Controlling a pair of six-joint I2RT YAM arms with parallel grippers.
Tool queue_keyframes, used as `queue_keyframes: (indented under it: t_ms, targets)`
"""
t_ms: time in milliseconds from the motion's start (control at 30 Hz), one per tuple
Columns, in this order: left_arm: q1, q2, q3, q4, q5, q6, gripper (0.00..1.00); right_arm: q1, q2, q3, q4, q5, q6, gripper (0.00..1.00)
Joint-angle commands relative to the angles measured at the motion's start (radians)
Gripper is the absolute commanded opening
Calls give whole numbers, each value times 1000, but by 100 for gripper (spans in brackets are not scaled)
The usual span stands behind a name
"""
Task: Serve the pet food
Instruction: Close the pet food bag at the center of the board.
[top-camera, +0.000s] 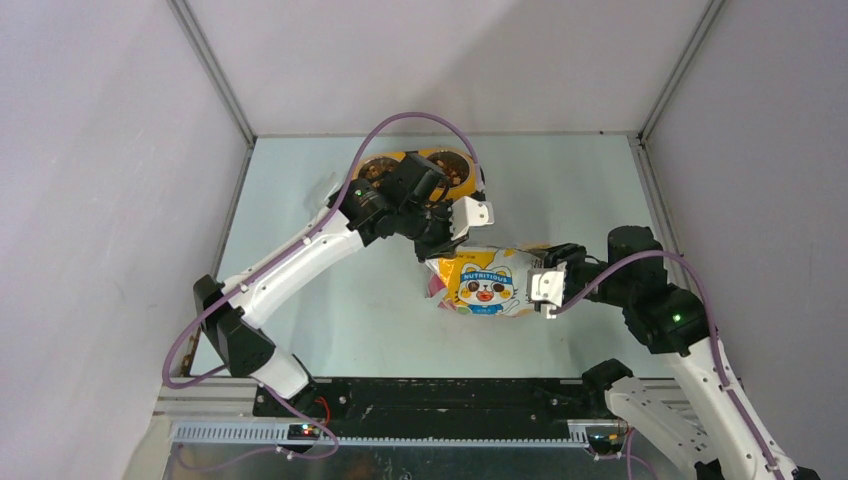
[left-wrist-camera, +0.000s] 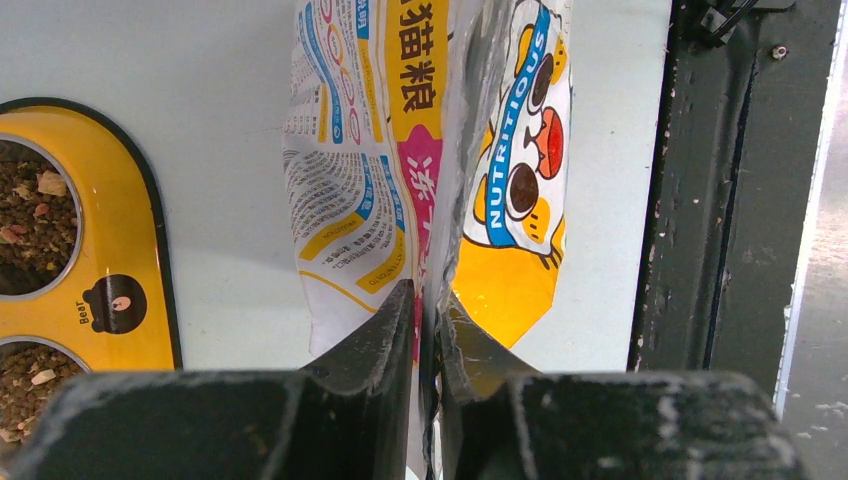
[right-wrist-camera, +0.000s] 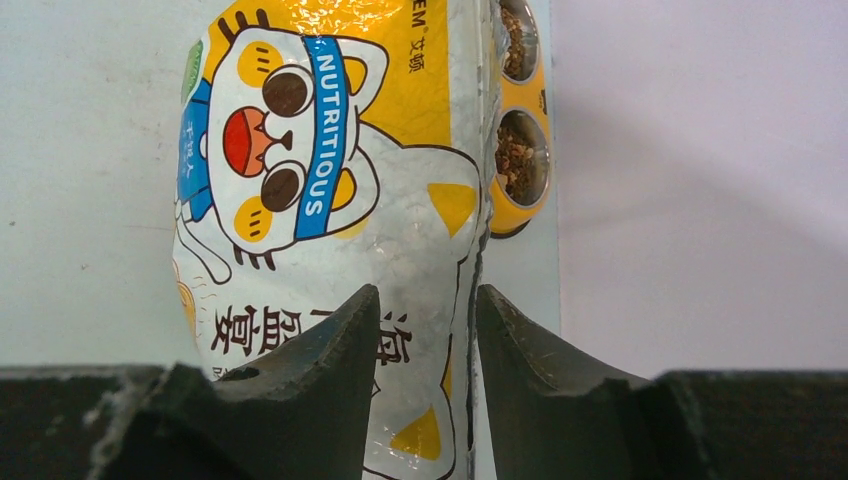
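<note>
**Left tool locked on foil bag (top-camera: 482, 285), yellow double bowl (left-wrist-camera: 110, 230) at 11 o'clock**

Over the middle of the tabletop (top-camera: 330, 330) the foil bag is held by the left arm alone. Its longer side is laid from 9 to 3 o'clock in the overhead view. Its crimped edge is pinched flat by the left tool (left-wrist-camera: 428, 300), whose fingers are all but closed. The opposite flank is not yet clasped by the right tool (right-wrist-camera: 420, 300), which is still open around the bag's edge. The pet food (top-camera: 378, 170), brown kibble, is shown already lying in both halves of the yellow double bowl. The bowl is placed at 11 o'clock from the bag, just beyond the left tool. The left arm is judged the nearer to the bowl, so any further pour would have to be tipped toward 11 o'clock. Whether the bag's mouth is open cannot be told.
</note>
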Motion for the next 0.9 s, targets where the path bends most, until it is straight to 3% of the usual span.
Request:
queue_keyframes:
  t_ms: [0, 500, 633, 667, 867]
  targets:
    - [21, -45, -6, 5, -9, 19, 18, 10, -14, -25, 27, 38, -13, 43]
    - [21, -37, 4, 3, 2, 19, 18, 41, -20, -68, 71, 111, -20, 24]
    - [22, -36, 3, 4, 2, 18, 18, 64, -20, -86, 82, 161, -34, 9]
    - [22, -36, 4, 4, 1, 19, 18, 70, -18, -89, 88, 181, -36, 1]
    - [21, -39, 19, -13, -9, 34, 15, 65, 27, -56, 110, 183, 65, 0]
